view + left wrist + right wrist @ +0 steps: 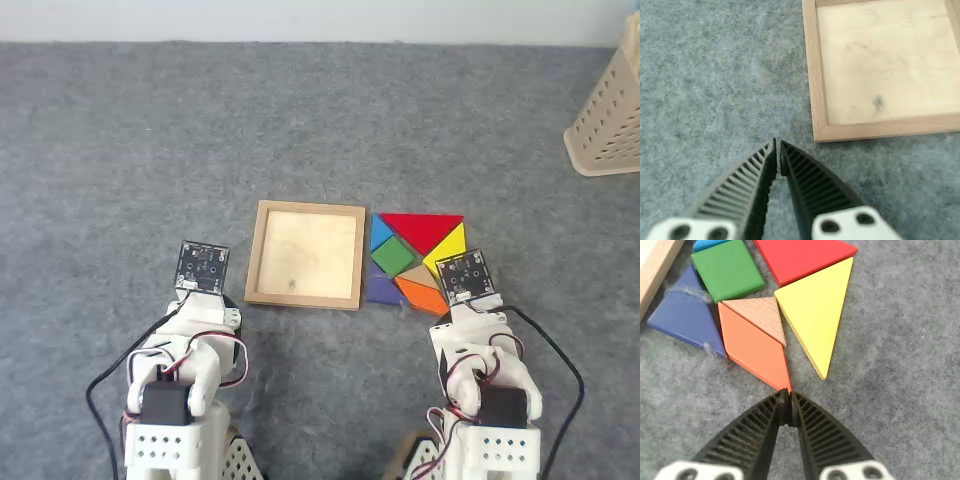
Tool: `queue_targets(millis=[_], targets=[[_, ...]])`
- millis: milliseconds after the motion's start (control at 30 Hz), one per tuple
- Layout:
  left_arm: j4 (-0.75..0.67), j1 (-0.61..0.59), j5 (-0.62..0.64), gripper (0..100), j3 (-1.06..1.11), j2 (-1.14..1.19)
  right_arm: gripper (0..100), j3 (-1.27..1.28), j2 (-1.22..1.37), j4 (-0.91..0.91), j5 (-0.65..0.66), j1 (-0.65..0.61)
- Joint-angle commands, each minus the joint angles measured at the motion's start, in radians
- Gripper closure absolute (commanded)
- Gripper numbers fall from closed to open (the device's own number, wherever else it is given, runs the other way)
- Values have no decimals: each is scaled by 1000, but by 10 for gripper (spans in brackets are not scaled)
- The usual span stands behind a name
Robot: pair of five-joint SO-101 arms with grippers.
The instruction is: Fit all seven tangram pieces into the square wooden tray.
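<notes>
Ribbed black right gripper [789,407] pinched shut and empty, tips just short of orange parallelogram [752,347]; left gripper [777,150] likewise shut, near wooden tray [812,75] corner. Expect thin, smooth tangram pieces [420,262], packed edge to edge just beside tray, to slip or shove neighbours under a pinch, or snag on fuzzy grey carpet [120,150].

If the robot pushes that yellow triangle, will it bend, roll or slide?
The yellow triangle looks like thick painted wood, so probably stiff. Lying flat, it shouldn't roll. The fuzzy grey carpet would likely resist sliding.
</notes>
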Motion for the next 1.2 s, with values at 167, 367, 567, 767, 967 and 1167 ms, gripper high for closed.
queue_targets(millis=[167,367,567,767,967,1167], targets=[[5,-5,9,989,-5,-5,992,6,-16,-19,132,47],[5,-5,9,989,-5,-5,992,-2,-16,-231,285,180],[5,-5,9,989,-5,-5,992,-120,-13,-314,290,225],[5,-5,9,989,-5,-5,993,-301,48,-183,269,116],[5,-5,9,989,-5,-5,992,-526,432,-163,269,108],[5,-5,9,989,-5,-5,982,-806,969,-124,219,93]])
